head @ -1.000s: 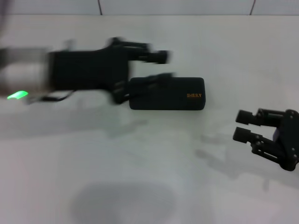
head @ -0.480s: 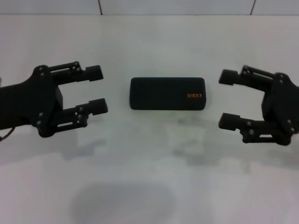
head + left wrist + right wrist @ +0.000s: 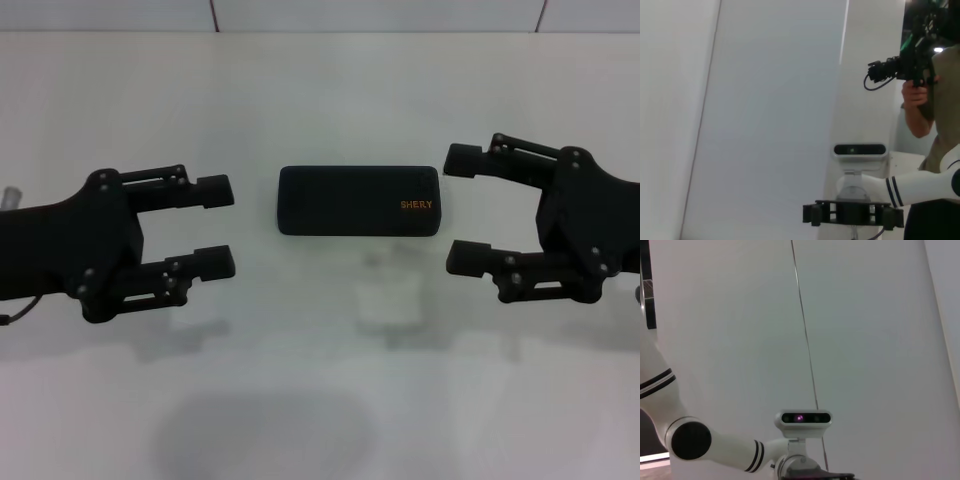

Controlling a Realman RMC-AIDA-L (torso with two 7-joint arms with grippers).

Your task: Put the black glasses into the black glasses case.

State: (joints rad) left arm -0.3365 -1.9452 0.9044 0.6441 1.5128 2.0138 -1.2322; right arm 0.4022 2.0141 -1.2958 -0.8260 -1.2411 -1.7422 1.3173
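The black glasses case (image 3: 358,200) lies shut in the middle of the white table (image 3: 320,90), with its orange lettering toward the right end. The black glasses are not in view. My left gripper (image 3: 218,227) is open and empty, hovering left of the case with its fingers pointing at it. My right gripper (image 3: 462,208) is open and empty, hovering right of the case and facing it. Neither gripper touches the case. The left wrist view shows my right gripper (image 3: 852,214) farther off.
A tiled wall edge (image 3: 213,15) runs along the back of the table. In the left wrist view a person (image 3: 932,95) stands behind my right arm holding a camera. The right wrist view shows my left arm (image 3: 715,442) and a white wall.
My left gripper has drawn back leftward from the case's left end and now hangs open beside it. My right gripper has moved up and inward toward the case's right end.
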